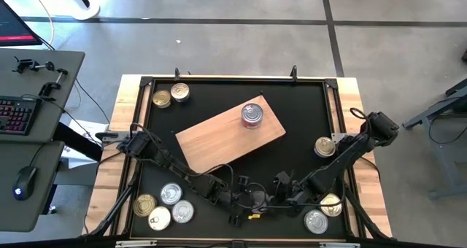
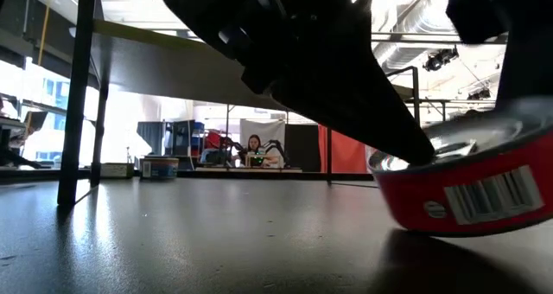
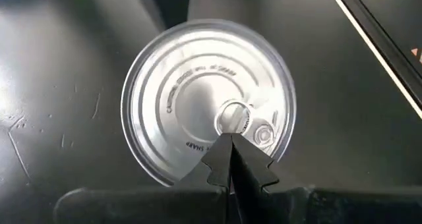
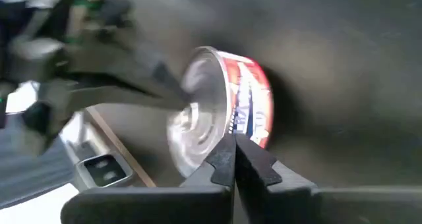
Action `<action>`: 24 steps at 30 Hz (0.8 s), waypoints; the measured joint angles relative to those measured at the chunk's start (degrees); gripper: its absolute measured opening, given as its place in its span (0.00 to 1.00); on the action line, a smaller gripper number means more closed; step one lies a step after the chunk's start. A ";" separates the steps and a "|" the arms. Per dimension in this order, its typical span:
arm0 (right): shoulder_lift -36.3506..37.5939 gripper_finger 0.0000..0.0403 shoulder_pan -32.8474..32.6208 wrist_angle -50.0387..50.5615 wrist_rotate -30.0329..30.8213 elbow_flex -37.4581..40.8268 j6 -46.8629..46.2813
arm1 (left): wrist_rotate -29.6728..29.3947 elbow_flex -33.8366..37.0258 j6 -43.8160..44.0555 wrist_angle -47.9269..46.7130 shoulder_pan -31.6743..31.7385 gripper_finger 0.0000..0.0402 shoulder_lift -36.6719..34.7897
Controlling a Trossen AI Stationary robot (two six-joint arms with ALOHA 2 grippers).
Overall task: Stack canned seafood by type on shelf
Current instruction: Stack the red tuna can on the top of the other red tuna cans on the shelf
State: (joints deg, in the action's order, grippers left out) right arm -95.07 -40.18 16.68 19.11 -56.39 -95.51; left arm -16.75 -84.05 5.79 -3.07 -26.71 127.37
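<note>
left hand (image 3: 231, 159) closed empty, tips touching silver-topped red-sided round tin (image 3: 208, 99) at near worktop (image 1: 219, 102) edge; right hand (image 4: 234, 159) closed empty beside it.

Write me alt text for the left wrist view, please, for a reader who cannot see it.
A round silver tin with a pull-tab lid is tilted, one side raised off the black tabletop, seen from directly above. The left gripper hangs over its centre with its two dark fingers pressed shut, their tips by the pull tab.
</note>
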 joint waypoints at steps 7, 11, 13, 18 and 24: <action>0.02 0.00 -0.40 0.47 0.71 -3.64 1.63 | -2.05 0.33 -1.52 -0.73 -0.05 0.00 0.62; 0.04 0.00 -0.32 0.67 0.81 -4.04 1.98 | -1.90 0.31 -1.93 -0.82 -0.16 0.00 0.83; 0.06 0.00 -0.31 0.87 0.98 -3.99 2.85 | -1.89 0.30 -1.95 -0.93 -0.07 0.00 0.71; 4.13 0.00 -0.31 4.01 3.40 -4.01 9.59 | -1.81 0.15 -1.36 -6.34 -0.12 0.00 -0.46; 11.23 0.00 0.68 6.95 3.44 -5.30 30.24 | -2.60 0.15 4.11 -17.21 -0.50 0.00 -3.87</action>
State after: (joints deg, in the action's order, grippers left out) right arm -83.83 -39.50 23.64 22.55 -61.69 -65.26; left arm -19.35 -83.90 9.90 -20.27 -27.21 123.50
